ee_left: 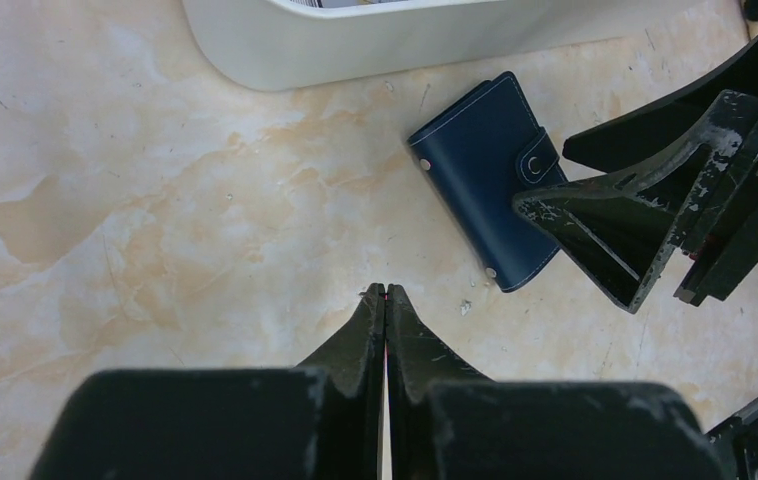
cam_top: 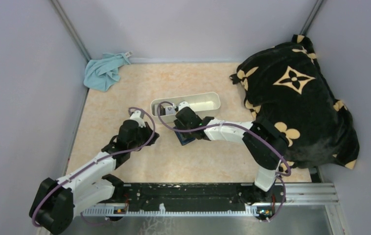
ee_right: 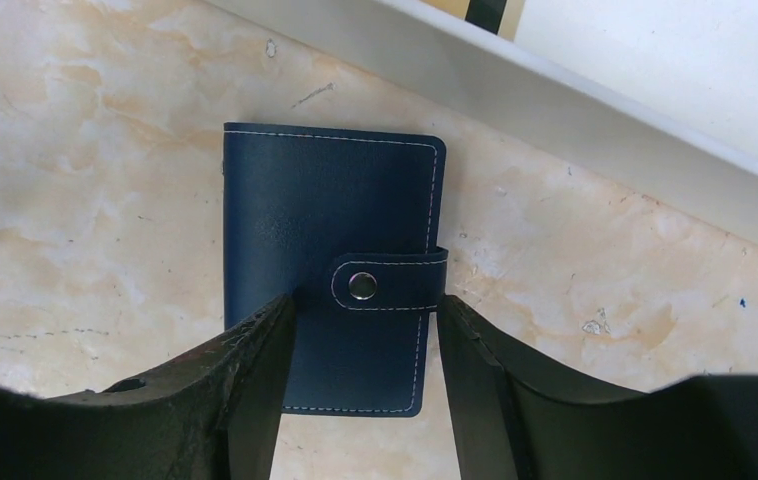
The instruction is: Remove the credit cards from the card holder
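The card holder [ee_right: 335, 230] lies flat and closed on the table [cam_top: 125, 93], its dark blue cover facing up and its snap tab fastened across one long edge. It sits just in front of the long white tray [cam_top: 213, 100], near the tray's wall but apart from it.

The right gripper [ee_right: 365, 305] is poised directly over the card holder. Its jaws stand apart, one on each long side, near the middle, where the tab crosses. In the right wrist view one finger overlaps the edge away from the tab and the other sits just beside the tab's edge. Whether either finger touches the leather cannot be told.

The left gripper [ee_left: 385, 292] is over bare table to the left of the card holder and clear of it, with its jaws pressed together and nothing between them.

Farther out, a crumpled light blue cloth [cam_top: 104, 71] lies in the far left corner of the table. A black blanket with tan flower shapes [cam_top: 301, 98] is heaped along the right side.
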Controlling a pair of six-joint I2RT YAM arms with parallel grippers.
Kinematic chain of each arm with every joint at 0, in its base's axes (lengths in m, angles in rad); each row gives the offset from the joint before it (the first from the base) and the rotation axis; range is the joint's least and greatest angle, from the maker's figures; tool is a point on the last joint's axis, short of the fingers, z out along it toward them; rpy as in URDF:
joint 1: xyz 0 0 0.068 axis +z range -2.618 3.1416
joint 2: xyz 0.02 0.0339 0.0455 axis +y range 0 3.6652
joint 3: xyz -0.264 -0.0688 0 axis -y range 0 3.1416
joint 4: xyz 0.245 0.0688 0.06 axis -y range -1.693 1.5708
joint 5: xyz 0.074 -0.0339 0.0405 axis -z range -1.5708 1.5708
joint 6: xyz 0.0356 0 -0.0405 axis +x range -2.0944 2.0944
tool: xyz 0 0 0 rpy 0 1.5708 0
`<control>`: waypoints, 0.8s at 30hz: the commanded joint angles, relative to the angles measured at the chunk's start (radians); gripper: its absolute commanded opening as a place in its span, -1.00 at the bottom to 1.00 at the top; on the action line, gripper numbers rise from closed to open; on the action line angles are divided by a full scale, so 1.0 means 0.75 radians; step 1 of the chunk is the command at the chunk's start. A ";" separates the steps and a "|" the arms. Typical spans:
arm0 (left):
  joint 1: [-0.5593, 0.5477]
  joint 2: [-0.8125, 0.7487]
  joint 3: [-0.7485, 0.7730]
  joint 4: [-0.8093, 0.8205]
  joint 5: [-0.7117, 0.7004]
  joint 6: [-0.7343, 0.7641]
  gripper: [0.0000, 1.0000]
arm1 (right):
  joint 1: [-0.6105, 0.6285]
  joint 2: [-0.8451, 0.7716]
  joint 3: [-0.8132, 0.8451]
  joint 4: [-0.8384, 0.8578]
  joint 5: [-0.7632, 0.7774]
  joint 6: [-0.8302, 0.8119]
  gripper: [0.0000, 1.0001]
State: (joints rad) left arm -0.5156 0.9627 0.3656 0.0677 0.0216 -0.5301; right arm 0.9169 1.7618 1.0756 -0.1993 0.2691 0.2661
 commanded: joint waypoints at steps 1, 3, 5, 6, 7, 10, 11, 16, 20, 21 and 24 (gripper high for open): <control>-0.010 0.011 0.021 0.002 -0.012 0.015 -0.93 | 0.018 0.028 0.063 0.054 0.022 0.019 0.11; -0.008 0.023 0.029 0.000 -0.005 0.015 -0.93 | 0.017 0.040 0.068 0.055 0.034 0.024 0.11; -0.010 0.025 0.029 -0.003 -0.006 0.015 -0.93 | 0.018 0.054 0.071 0.050 0.045 0.038 0.09; -0.009 0.023 0.030 -0.005 -0.008 0.015 -0.93 | 0.017 0.058 0.073 0.048 0.049 0.049 0.06; -0.009 0.020 0.028 -0.006 -0.010 0.016 -0.92 | 0.017 0.063 0.073 0.050 0.052 0.060 0.03; -0.008 0.016 0.029 -0.007 -0.012 0.017 -0.92 | 0.018 0.077 0.082 0.045 0.066 0.077 -0.02; -0.010 0.015 0.030 -0.008 -0.012 0.017 -0.92 | 0.018 0.081 0.088 0.042 0.071 0.083 -0.03; -0.009 0.014 0.028 -0.011 -0.014 0.017 -0.92 | 0.010 0.115 0.117 0.024 0.068 0.103 -0.19; -0.010 0.007 0.026 -0.014 -0.018 0.017 -0.92 | -0.006 0.127 0.123 0.015 0.053 0.132 -0.41; -0.009 0.008 0.026 -0.015 -0.020 0.016 -0.92 | -0.009 0.128 0.121 0.014 0.049 0.140 -0.52; -0.009 0.010 0.026 -0.012 -0.019 0.016 -0.92 | -0.017 0.119 0.114 0.007 0.044 0.151 -0.78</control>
State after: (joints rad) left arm -0.5156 0.9798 0.3656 0.0662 0.0162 -0.5266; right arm 0.9134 1.8359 1.1347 -0.1825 0.3027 0.3470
